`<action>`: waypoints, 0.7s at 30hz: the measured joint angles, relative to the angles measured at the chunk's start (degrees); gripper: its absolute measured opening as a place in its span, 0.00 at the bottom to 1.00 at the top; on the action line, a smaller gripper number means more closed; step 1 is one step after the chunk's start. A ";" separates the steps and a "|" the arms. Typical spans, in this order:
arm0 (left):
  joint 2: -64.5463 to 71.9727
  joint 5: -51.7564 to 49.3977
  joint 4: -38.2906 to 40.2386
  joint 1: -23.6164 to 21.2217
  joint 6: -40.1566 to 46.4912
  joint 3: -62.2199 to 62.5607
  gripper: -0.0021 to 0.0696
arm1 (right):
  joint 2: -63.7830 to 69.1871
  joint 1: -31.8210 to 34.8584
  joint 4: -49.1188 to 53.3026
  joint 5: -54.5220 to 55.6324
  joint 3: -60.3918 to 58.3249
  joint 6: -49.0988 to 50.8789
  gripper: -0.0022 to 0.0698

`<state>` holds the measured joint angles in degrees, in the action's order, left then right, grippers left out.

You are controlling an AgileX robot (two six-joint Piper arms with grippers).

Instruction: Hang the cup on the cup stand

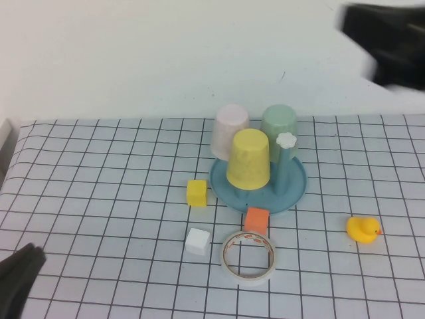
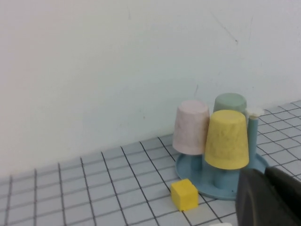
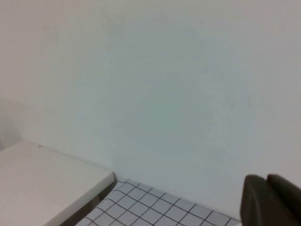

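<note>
The cup (image 1: pixel 248 159) already hangs upturned on the cup stand (image 1: pixel 295 189), so I judge only retreat remains; left gripper (image 1: pixel 18 276) raised near-left, right gripper (image 1: pixel 388 43) raised far-right, both apparently closed and empty.

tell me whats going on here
Nothing is being handled right now. The yellow cup sits upside down on the blue cup stand, beside a pink cup and a green cup. The left claw hangs well above the table's near left corner; the right claw is raised at the far right.
</note>
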<state>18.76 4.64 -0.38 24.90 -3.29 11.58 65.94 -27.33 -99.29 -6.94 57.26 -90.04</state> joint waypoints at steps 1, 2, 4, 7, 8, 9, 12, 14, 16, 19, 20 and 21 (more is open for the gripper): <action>-1.33 -0.90 -0.60 0.00 0.66 0.00 0.03 | -2.69 0.00 0.00 0.09 -1.99 -0.14 0.04; -2.28 -1.67 -1.08 0.00 0.99 0.00 0.03 | -6.07 0.00 0.00 0.09 -4.38 -0.28 0.04; -4.03 -2.81 -1.86 0.00 1.59 0.00 0.03 | -12.01 0.00 0.00 0.52 -8.38 -0.53 0.04; -5.14 -3.67 -2.22 0.00 1.79 0.00 0.03 | -21.63 0.00 0.00 1.50 -14.38 -0.66 0.04; -5.28 -3.92 -2.26 0.00 1.85 0.00 0.03 | -24.77 0.00 0.00 1.89 -16.17 -0.66 0.04; -5.28 -4.08 -2.26 0.00 1.83 0.00 0.03 | -27.96 0.00 0.00 2.36 -17.87 -0.66 0.04; -5.28 -4.64 -2.26 0.00 1.83 0.00 0.03 | -36.92 0.00 0.00 2.94 -21.99 -0.66 0.04; -5.28 -4.64 -2.26 0.00 1.83 0.00 0.03 | -42.27 0.00 0.00 2.94 -24.01 -0.66 0.04; -5.28 -4.64 -2.26 0.00 1.83 0.00 0.03 | -46.69 0.00 0.00 3.37 -25.84 -0.66 0.04; -5.28 -4.64 -2.26 0.00 1.83 0.00 0.03 | -51.79 0.00 0.00 4.35 -28.09 -0.66 0.04; -5.28 -4.64 -2.26 0.00 1.83 0.00 0.03 | -53.04 0.00 0.00 4.57 -28.93 -0.66 0.04; -5.28 -4.64 -2.26 0.00 1.83 0.00 0.03 | -54.06 0.00 0.00 4.90 -29.77 -0.66 0.04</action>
<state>13.48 0.00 -2.65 24.90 -1.46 11.58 11.88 -27.33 -99.29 -2.04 27.49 -90.69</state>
